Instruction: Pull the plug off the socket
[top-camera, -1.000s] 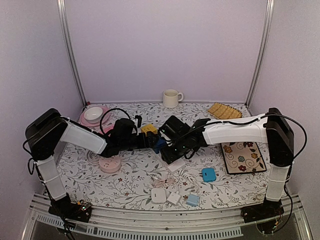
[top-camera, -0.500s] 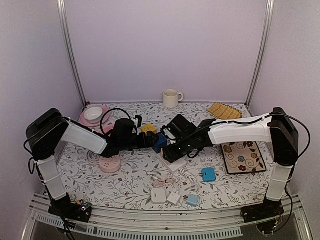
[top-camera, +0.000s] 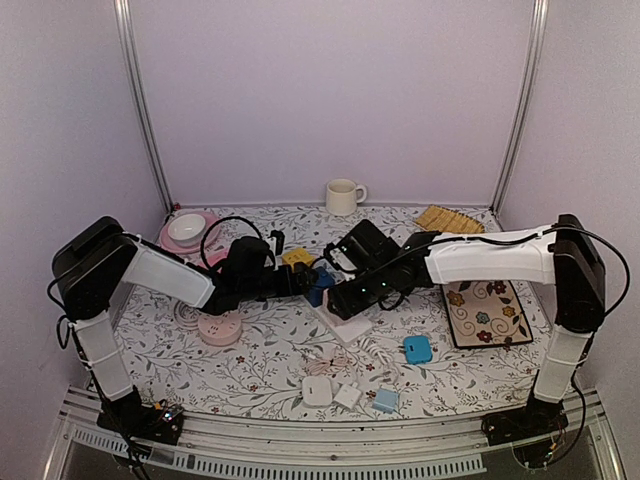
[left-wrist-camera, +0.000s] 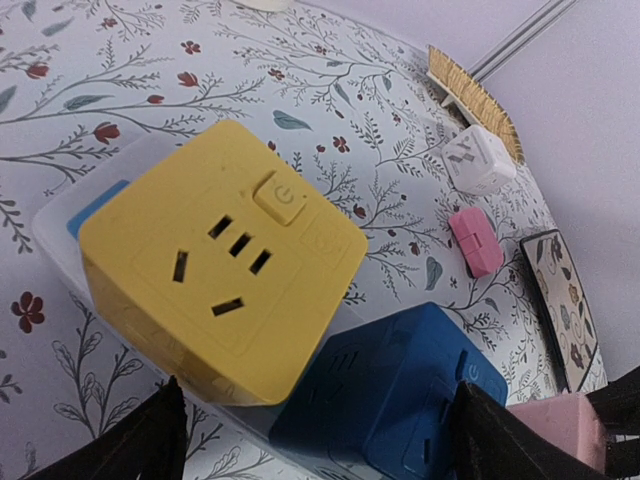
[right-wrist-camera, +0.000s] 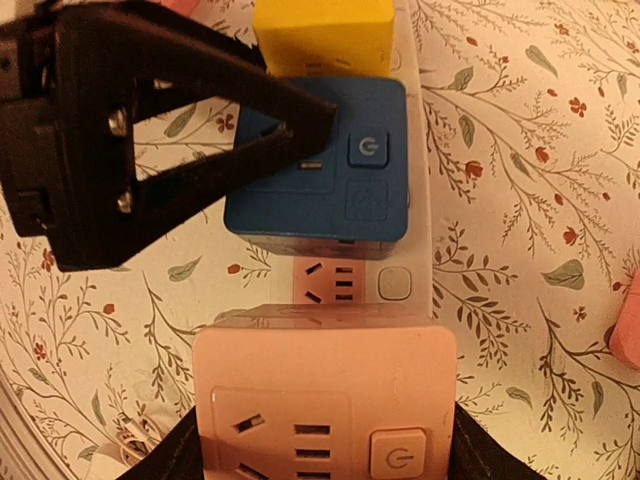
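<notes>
Near blue plug (right-wrist-camera: 315, 160), pink plug (right-wrist-camera: 325, 390) clasped; right gripper (right-wrist-camera: 325, 455) fingertips cut off.

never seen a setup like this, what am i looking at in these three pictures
Two robot arms are bolted to a flowered table. The wide picture looks down from above and behind them; the other two come from a camera on each wrist. On the table lies a white power strip carrying a yellow adapter and a blue adapter, with a pink adapter pulled off it, plus a mug and a patterned mat. The left fingers stand open by the yellow and blue ones. The right fingers press both sides of the pink adapter.
</notes>
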